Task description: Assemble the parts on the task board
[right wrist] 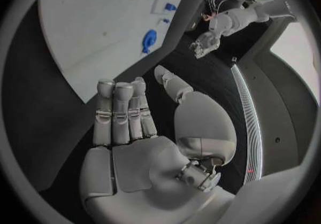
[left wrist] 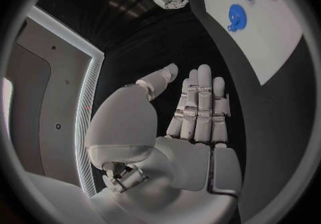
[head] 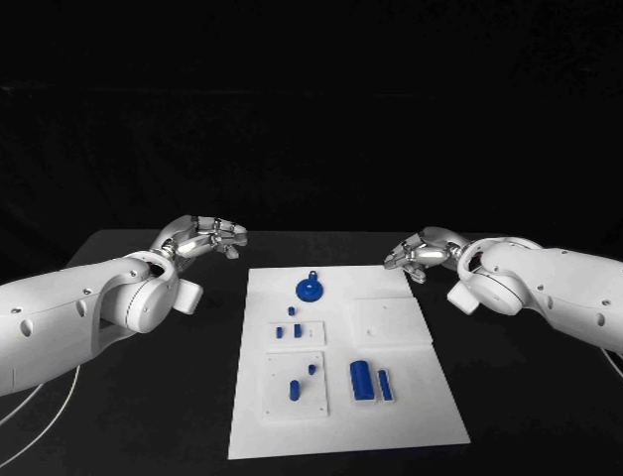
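Your parts all lie on the task board (head: pixel 398 416), which runs down the middle of the worktop (head: pixel 140 436) from its far half toward the near edge, and both hands sit off the board, near its far corners. The left hand (head: pixel 200 236) hangs over bare worktop just off the board's far left corner; the right hand (head: pixel 422 254) hangs just off the far right corner. Neither touches the board or any part.

The round blue part (head: pixel 311 289) near the board's far edge lies between the two hands, about equally close to each. The larger blue cylinder (head: pixel 359 380) and the slim blue bar (head: pixel 385 384) beside it lie toward the near right of the board, their long axes running far to near; I judge the right arm better placed for these.

In the wrist views each hand holds nothing: the left hand's fingers (left wrist: pixel 200 101) are partly curled and side by side, thumb set apart, and the right hand's fingers (right wrist: pixel 120 112) lie likewise. To reach any part, you must bring a hand inward over the board and down toward the near edge.
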